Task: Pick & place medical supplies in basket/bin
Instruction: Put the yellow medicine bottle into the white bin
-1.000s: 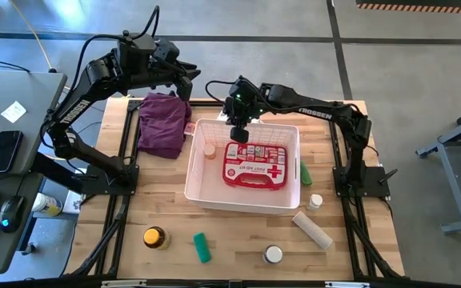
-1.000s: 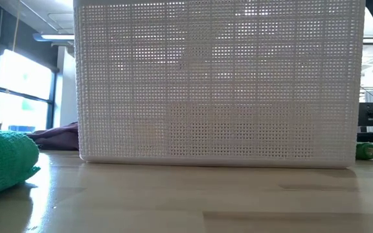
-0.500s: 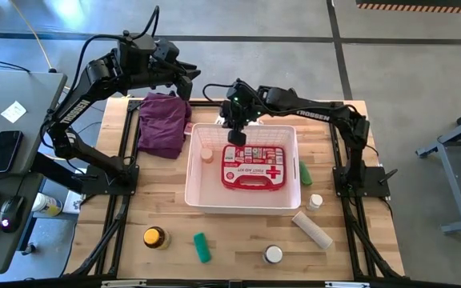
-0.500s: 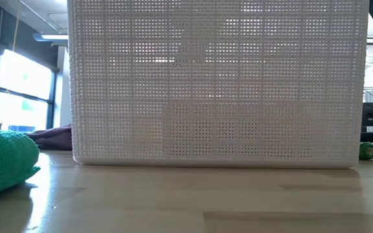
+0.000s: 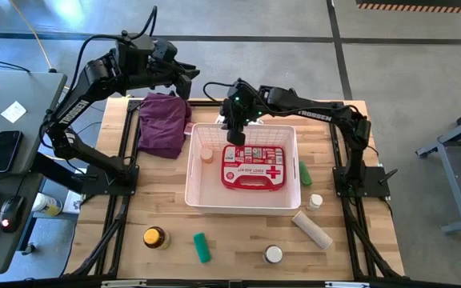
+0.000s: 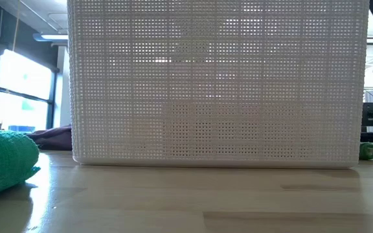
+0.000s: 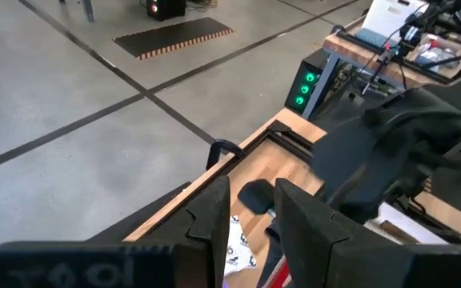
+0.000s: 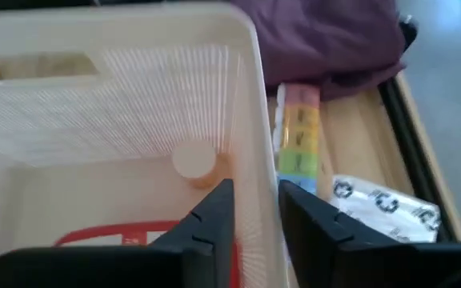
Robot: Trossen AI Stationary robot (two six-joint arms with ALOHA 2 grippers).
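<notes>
white basket (image 5: 201, 192) mid-frame holds the red first-aid pouch (image 5: 253, 166). right gripper (image 5: 237, 134), empty with a narrow gap between its fingers, straddles the basket's upper rim and risks snagging the wall, dragging it.

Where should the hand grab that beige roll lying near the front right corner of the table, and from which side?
Grip the beige roll across its middle, coming straight down from above. It lies flat on the table, angled diagonally, so the fingers should probably straddle its narrow width, turned square to its long axis. The white-capped bottle stands close behind it, so keep clear of that end.
</notes>
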